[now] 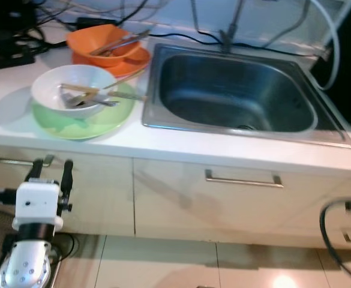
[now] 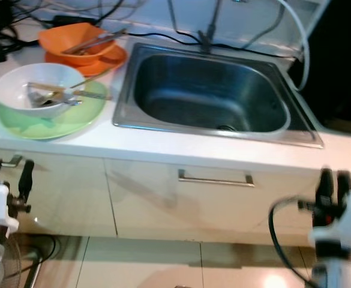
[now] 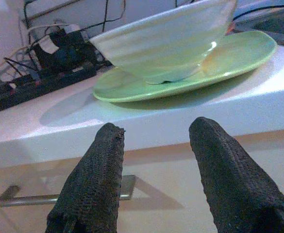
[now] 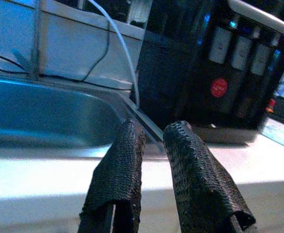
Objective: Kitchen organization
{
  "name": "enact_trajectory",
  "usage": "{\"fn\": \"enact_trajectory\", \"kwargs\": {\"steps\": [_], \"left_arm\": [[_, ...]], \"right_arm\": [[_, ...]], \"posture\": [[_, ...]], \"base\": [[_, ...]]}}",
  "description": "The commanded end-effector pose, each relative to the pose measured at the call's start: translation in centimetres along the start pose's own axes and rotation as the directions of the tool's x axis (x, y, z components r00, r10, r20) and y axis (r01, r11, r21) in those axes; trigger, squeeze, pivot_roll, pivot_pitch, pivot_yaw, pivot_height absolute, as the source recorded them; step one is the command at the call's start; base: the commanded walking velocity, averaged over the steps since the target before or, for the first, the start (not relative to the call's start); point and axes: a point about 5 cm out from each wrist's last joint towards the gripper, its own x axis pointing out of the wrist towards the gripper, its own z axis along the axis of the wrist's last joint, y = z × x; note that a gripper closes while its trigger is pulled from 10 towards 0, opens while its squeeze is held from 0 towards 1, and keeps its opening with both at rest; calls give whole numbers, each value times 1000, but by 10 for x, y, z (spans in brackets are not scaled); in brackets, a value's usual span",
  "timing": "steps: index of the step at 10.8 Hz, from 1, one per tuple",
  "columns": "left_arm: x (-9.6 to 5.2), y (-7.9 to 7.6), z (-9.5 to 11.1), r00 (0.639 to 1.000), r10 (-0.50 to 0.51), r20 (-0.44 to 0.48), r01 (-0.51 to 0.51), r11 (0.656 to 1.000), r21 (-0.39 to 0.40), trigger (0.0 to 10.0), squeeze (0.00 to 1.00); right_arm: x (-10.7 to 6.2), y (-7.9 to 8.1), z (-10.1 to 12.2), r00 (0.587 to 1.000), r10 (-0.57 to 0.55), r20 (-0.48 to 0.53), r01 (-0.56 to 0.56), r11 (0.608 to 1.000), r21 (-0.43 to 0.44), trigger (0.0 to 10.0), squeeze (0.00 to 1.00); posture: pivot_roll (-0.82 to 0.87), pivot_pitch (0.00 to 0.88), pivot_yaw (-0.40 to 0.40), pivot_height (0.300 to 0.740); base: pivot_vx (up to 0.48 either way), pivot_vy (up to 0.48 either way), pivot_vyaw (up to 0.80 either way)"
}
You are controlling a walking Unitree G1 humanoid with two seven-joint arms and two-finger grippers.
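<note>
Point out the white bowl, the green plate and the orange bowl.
white bowl (image 1: 49, 81), left eye view, inner wall.
green plate (image 1: 106, 120), left eye view, bare rim.
orange bowl (image 1: 85, 39), left eye view, inner wall.

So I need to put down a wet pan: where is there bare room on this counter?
The round-cornered steel sink basin is bare, as is the white counter strip along its front edge. Left of it is crowded: white bowl with utensils on a green plate, and an orange bowl behind.

sink (image 1: 163, 90): brushed stainless, satin | countertop (image 1: 181, 147): smooth glossy white | white bowl (image 1: 49, 84), green plate (image 1: 112, 117): glazed, shiny | gripper fingers (image 3: 91, 179): black, rough woven texture
</note>
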Motion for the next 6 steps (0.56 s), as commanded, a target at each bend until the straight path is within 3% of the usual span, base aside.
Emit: {"fn": "enact_trajectory", "kwargs": {"steps": [1,3,6], "left_arm": [[1,-3,4,1000,-11,5,11,1000,0,10000,0],[17,-6,24,997,-17,73,16,1000,8,10000,0],[59,-27,62,962,-135,237,115,989,96,10000,0]], "right_arm": [[0,-2,1,1000,-10,-12,10,1000,-20,10000,0],[25,13,25,999,19,48,-20,1000,21,10000,0],[65,65,23,986,158,55,-164,977,133,10000,0]], "posture": [[-102,72,-104,740],[-88,68,-111,740],[-51,41,-128,740]], "base": [[0,0,0],[0,0,0],[0,0,0]]}}
